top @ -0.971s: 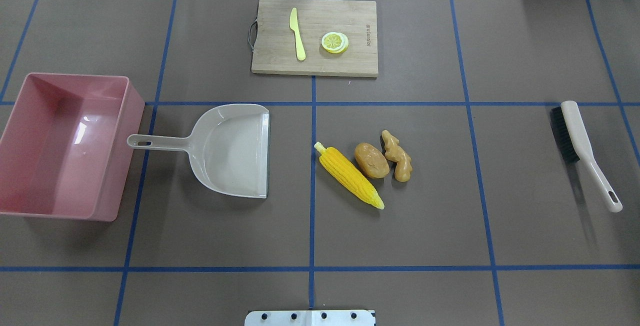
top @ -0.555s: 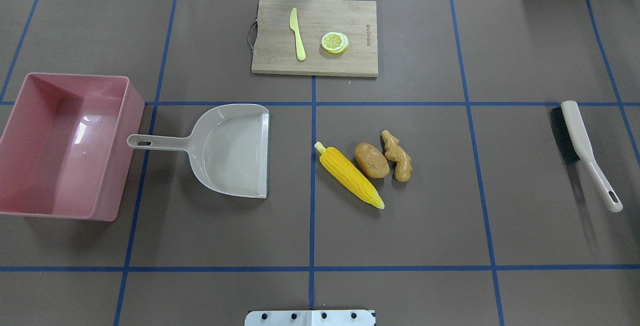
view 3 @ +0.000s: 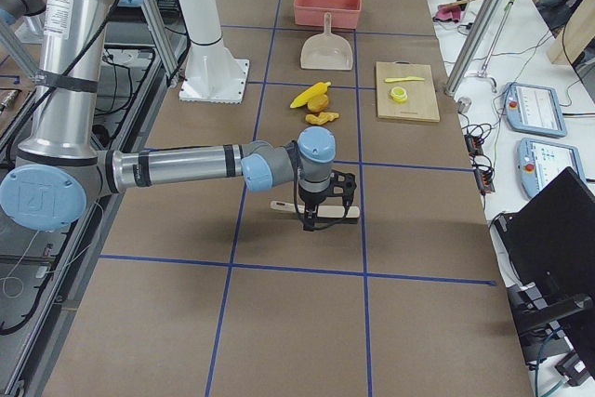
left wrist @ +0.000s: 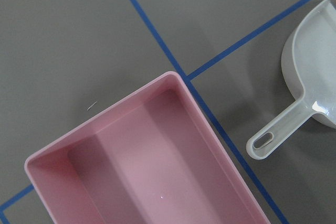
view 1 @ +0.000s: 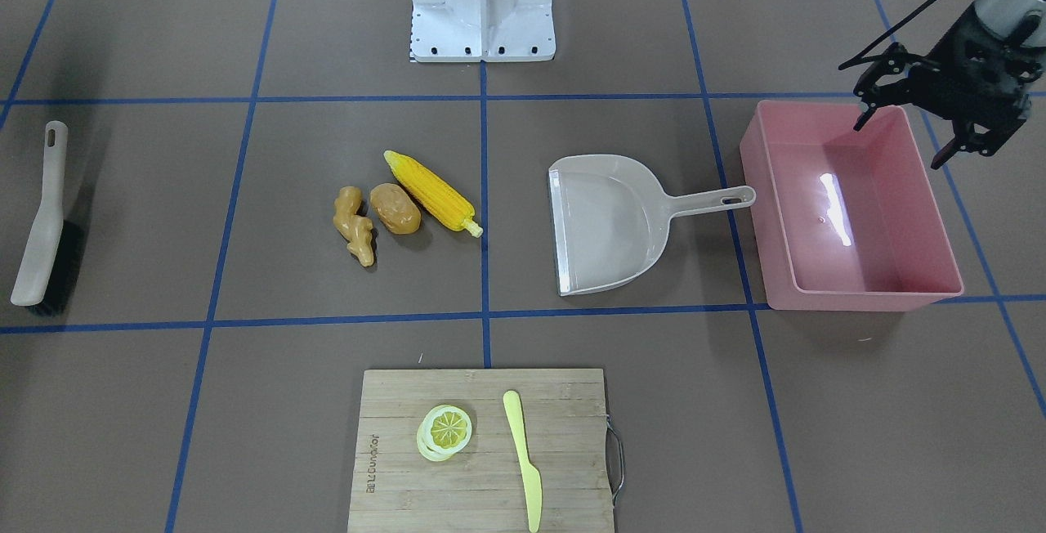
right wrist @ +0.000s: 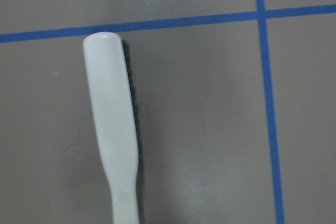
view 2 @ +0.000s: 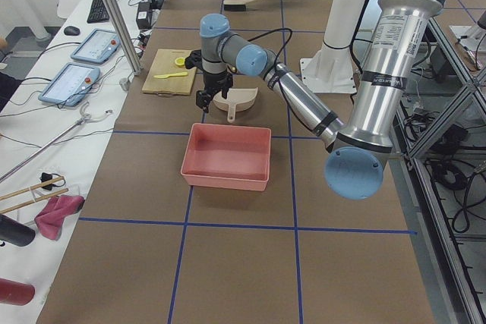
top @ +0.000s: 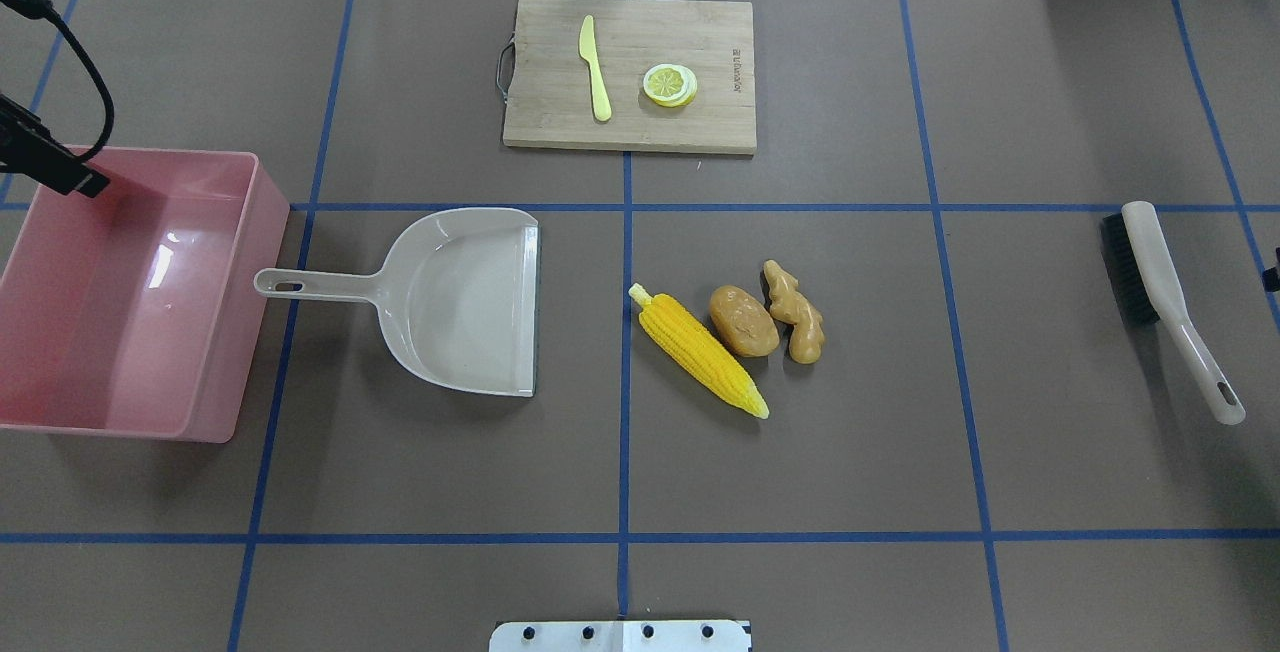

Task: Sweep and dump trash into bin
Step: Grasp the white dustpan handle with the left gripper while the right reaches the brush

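Observation:
The trash lies together at mid-table: a yellow corn cob [top: 700, 352], a brown potato [top: 743, 320] and a tan ginger root [top: 793, 312]. The pink bin [top: 235, 332] stands empty at the table's left end. My left gripper [view 1: 899, 141] is open and empty, raised above the bin's left side. My right gripper [view 3: 321, 222] hovers over the brush [view 3: 307, 208] at the table's right end; it is open. The right wrist view shows only the brush [right wrist: 113, 124].
A beige dustpan [top: 460, 302] lies between the bin and the trash, its handle toward the bin. A wooden cutting board [top: 630, 72] with a pale yellow knife [top: 594, 67] and lemon slices [top: 669, 85] sits at the far middle.
Part of my left arm has come into the overhead view at the left edge, over the bin. A dark sliver now shows at the right edge. The objects have not moved.

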Robot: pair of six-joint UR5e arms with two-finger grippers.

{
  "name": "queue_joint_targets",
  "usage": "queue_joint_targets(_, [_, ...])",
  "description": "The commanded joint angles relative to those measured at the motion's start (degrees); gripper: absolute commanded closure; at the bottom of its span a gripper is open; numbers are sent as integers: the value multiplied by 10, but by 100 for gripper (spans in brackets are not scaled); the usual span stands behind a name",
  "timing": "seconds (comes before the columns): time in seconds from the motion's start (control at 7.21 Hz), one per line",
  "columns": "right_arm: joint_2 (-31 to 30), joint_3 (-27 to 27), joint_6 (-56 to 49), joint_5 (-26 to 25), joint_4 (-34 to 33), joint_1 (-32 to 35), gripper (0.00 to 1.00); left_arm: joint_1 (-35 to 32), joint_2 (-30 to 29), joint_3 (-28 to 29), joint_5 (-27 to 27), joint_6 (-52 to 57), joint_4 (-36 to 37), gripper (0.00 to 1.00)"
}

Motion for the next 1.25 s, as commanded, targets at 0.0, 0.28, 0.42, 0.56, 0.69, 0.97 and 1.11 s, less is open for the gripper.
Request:
queue_joint_targets(0.0, [-7,17,68,-7,2,-72,0,74,-49,1,73,29,-9,2])
queue_joint_targets(0.28, [-18,13,68,-7,1,-90,0,168,-82,9,98,58,-9,2])
queue_joint_targets(0.42, [-18,2,68,-8,1,-102,0,198,-79,17,98,64,-23,2])
queue_joint_targets(0.56, [-17,-5,68,-7,1,-108,0,228,-69,52,98,69,-85,2])
queue_joint_targets(0.69, [-14,-16,68,-7,1,-114,0,249,-55,74,99,94,-134,2])
queue_joint_targets(0.97, [-12,-28,61,-4,2,-119,12,239,-54,88,99,207,-133,2])
queue_joint_targets(1.11, [-10,-28,68,-4,1,-120,75,228,-52,97,99,224,-134,2])
